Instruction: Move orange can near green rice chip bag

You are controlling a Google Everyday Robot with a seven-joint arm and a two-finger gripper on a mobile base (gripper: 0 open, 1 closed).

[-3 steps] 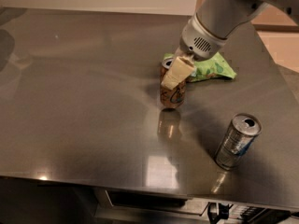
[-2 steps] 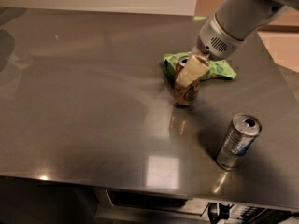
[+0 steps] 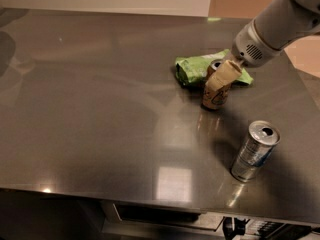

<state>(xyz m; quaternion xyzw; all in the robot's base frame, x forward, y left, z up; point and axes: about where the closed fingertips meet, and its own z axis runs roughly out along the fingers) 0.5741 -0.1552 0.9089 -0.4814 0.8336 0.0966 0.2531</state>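
Observation:
The orange can [image 3: 215, 97] stands on the grey table [image 3: 100, 94], right in front of the green rice chip bag [image 3: 192, 68], touching or almost touching its front edge. My gripper [image 3: 223, 76] comes down from the upper right on a white arm and is at the can's top, with a cream finger [image 3: 223, 78] lying along the can's side. The can's silver top peeks out behind the finger. The bag lies flat and wrinkled, part of its right half hidden behind the can and finger.
A silver-and-blue can [image 3: 255, 151] stands tilted near the table's front right. A white wall runs along the far edge, and the table's front edge is at the bottom of the view.
My gripper has carried the orange can to the right, from the bag's left end to in front of its right half. The silver-and-blue can has not moved.

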